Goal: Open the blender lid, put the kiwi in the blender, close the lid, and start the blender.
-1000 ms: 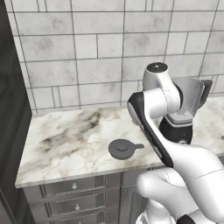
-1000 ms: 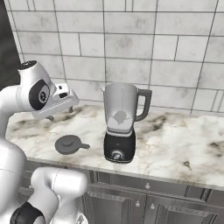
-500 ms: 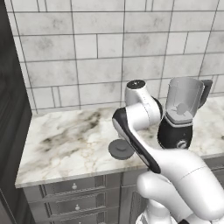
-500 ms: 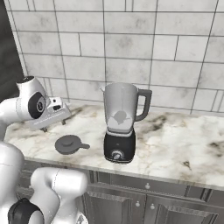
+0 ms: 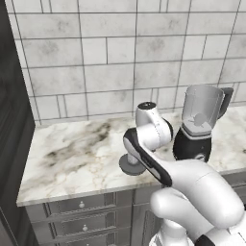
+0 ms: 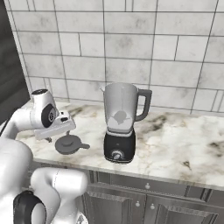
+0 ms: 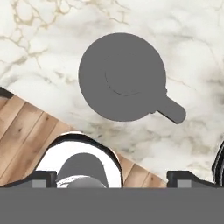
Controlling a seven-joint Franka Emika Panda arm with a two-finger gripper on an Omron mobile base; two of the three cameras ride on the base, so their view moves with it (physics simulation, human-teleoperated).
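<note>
Your fingers point(image 7: 43, 178) show as 2 dark tips spread far apart at the bottom corners of the hand view, pinching nothing, and the gripper point(image 6: 56, 127) hangs just above the table near its front edge. Straight under the hand you see the blender lid point(image 7: 122, 77), a dark grey disc lying flat on the marble table point(image 7: 52, 39), with its short tab pointing toward the lower right of that view. From the right base view the blender lid point(image 6: 68, 144) rests just left of the blender point(image 6: 120, 124), near it but not touching. From the left base view you catch part of the blender lid point(image 5: 130, 165) beside the white arm, with the blender point(image 5: 198, 126) further right. The jar stands upright on its black base, top uncovered, its handle turned to the right and the round knob facing forward. You can make out a pale shape low inside the clear jar, but you cannot tell what it is. A grey tiled wall point(image 6: 131, 48) runs behind the table, and grey drawers point(image 5: 77, 211) sit below it.
</note>
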